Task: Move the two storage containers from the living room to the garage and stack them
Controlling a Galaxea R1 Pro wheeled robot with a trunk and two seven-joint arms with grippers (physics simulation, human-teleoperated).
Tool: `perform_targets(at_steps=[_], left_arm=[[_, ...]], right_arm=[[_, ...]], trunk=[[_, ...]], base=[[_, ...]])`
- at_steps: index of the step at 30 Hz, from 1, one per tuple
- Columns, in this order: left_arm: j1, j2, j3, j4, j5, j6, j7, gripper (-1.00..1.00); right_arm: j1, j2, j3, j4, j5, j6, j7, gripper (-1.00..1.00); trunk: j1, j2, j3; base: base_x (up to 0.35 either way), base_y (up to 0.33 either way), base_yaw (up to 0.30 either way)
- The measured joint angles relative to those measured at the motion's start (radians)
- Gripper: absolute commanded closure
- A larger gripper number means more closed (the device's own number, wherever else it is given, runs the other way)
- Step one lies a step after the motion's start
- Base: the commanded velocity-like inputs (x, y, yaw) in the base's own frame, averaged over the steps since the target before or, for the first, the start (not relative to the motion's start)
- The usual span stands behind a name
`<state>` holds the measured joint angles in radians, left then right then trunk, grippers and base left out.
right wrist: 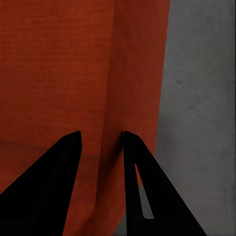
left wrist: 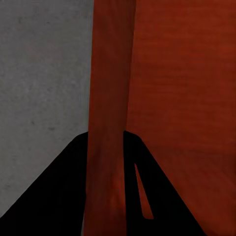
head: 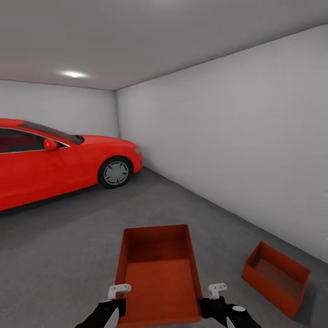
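Left end effector and right end effector clamp held container side walls; light, thin, rigid. Second container at 3 o'clock on floor.

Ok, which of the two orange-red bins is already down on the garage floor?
The smaller-looking storage container near the grey wall, sitting alone. The other container is gripped by both grippers on its side walls.

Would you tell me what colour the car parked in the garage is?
The car is bright red, seen best in the head view.
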<state>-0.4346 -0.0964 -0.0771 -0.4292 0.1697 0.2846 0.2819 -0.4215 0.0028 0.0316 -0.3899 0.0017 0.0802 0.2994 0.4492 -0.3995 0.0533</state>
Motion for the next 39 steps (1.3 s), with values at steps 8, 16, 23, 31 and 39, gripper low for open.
perform_targets(at_steps=[8, 16, 23, 31, 39], left_arm=[[0.0, 0.0, 0.0, 0.0, 0.001, 0.0, 0.0, 1.0], [0.0, 0.0, 0.0, 0.0, 0.001, 0.0, 0.0, 1.0], [0.0, 0.001, -0.001, 0.0, 0.001, 0.0, 0.0, 1.0], [0.0, 0.001, -0.001, 0.0, 0.001, 0.0, 0.0, 1.0], [0.0, 0.001, -0.001, 0.0, 0.001, 0.0, 0.0, 1.0]], right_arm=[[0.0, 0.0, 0.001, 0.0, -0.001, 0.0, -0.001, 1.0], [0.0, 0.0, 0.001, 0.0, -0.001, 0.0, -0.001, 1.0], [0.0, 0.0, 0.001, 0.0, -0.001, 0.0, -0.001, 1.0], [0.0, 0.001, 0.001, 0.0, 0.0, 0.0, -0.001, 1.0], [0.0, 0.001, 0.001, 0.0, -0.001, 0.0, -0.001, 1.0]], trunk=[[0.0, 0.0, 0.0], [0.0, 0.0, 0.0], [0.0, 0.0, 0.001], [0.0, 0.0, 0.003], [0.0, 0.0, 0.006]], base=[[0.323, 0.0, -0.296], [0.324, 0.0, -0.296], [0.324, 0.0, -0.296], [0.324, 0.0, -0.296], [0.324, 0.0, -0.296]])
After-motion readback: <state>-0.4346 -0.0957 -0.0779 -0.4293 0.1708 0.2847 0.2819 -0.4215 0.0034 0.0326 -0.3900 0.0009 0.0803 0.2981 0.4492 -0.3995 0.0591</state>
